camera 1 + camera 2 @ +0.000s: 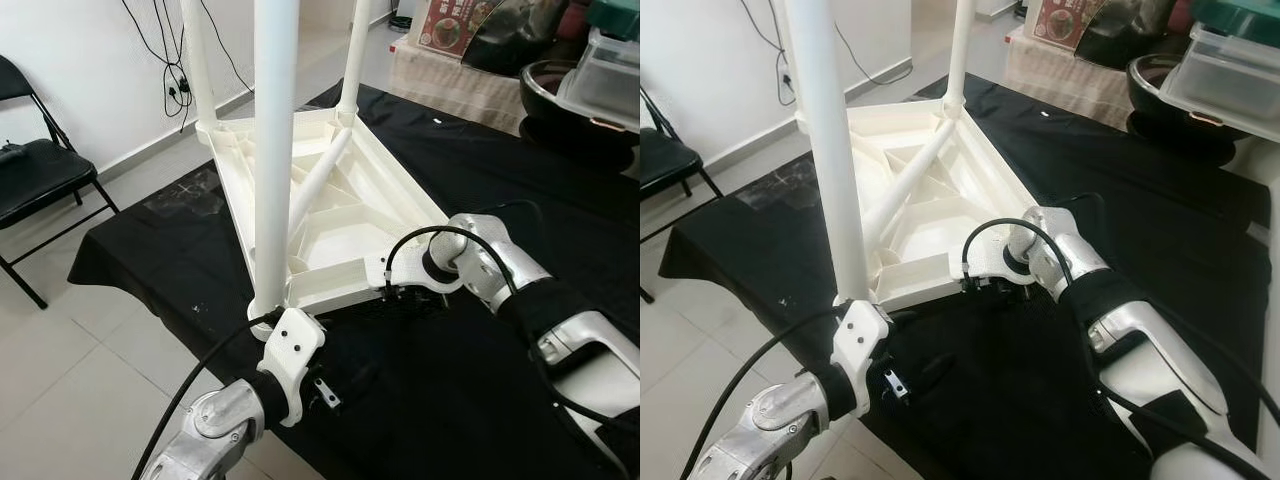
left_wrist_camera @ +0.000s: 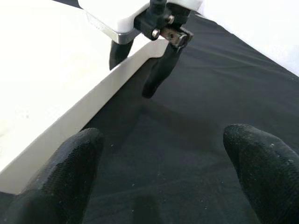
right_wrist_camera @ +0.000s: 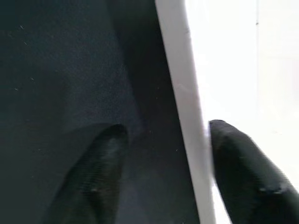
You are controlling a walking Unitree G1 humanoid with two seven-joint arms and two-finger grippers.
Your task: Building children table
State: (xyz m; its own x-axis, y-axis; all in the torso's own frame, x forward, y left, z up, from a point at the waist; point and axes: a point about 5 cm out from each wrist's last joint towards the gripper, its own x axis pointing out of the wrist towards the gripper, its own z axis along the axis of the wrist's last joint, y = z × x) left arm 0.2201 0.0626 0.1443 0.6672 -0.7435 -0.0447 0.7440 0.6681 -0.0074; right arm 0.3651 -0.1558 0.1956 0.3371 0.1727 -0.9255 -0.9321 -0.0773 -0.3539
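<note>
Black-draped table (image 1: 520, 180), upturned white children's table (image 1: 330, 215) on it

White plastic children's table (image 1: 330, 215) upside down on black cloth (image 1: 480, 330), legs (image 1: 272, 150) pointing up.

One upturned table (image 1: 330, 210), perhaps four legs (image 1: 272, 150), one folding chair (image 1: 35, 170)

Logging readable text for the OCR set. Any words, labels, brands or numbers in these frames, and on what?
Red printed box at the far end, behind the table: has print and a picture, too small and blurred to read.
White upturned children's table: no text.
Black cloth: no text.
Left gripper, right gripper: no markings.
</note>
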